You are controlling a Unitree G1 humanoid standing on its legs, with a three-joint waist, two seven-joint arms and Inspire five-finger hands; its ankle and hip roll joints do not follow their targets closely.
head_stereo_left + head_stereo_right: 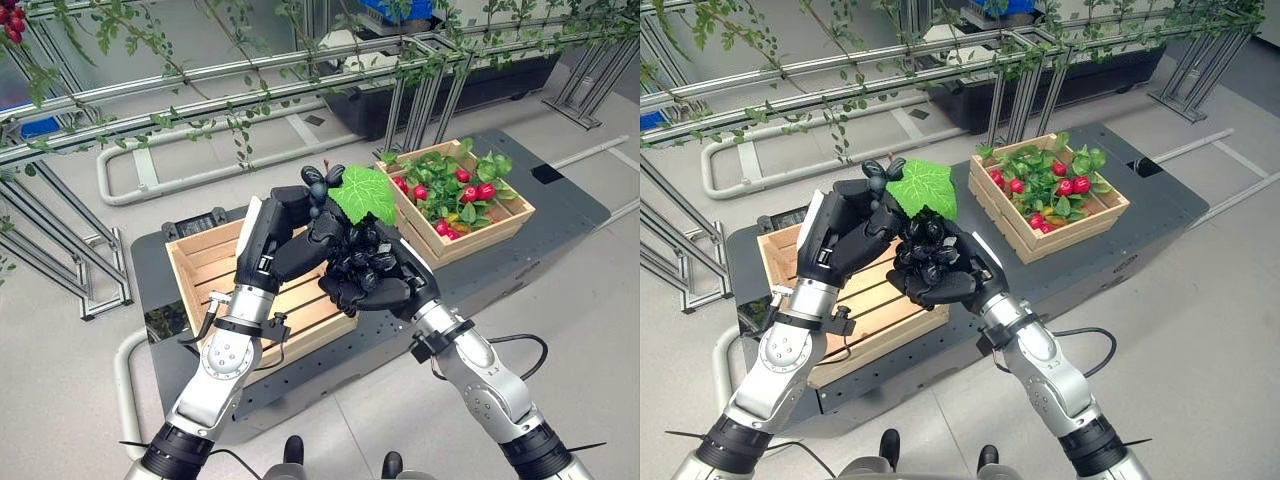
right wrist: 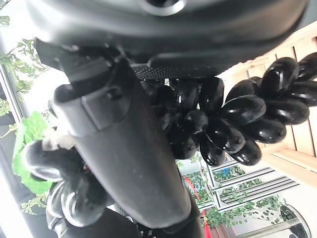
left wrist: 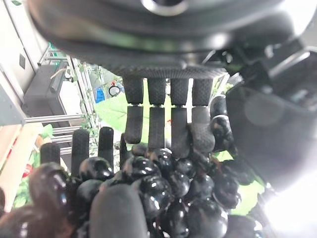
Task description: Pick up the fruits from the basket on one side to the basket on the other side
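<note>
both hands [image 1: 340,255], black grapes [image 1: 365,262], crates

Shiny black grapes [image 1: 365,262] with a bright green leaf [image 1: 365,193]; red fruits [image 1: 470,192] in the pale wooden crate [image 1: 495,226].

The grapes [image 3: 148,183] are seen as glossy, smooth black, seemingly plastic. Both crates [image 1: 205,265] are made of pale, matt slatted wood. The fingers [image 3: 156,119] are covered in matt, textured dark material.

Both arms reach forward, the left hand [image 1: 285,240] and right hand [image 1: 385,285] meeting with fingers curled.
</note>
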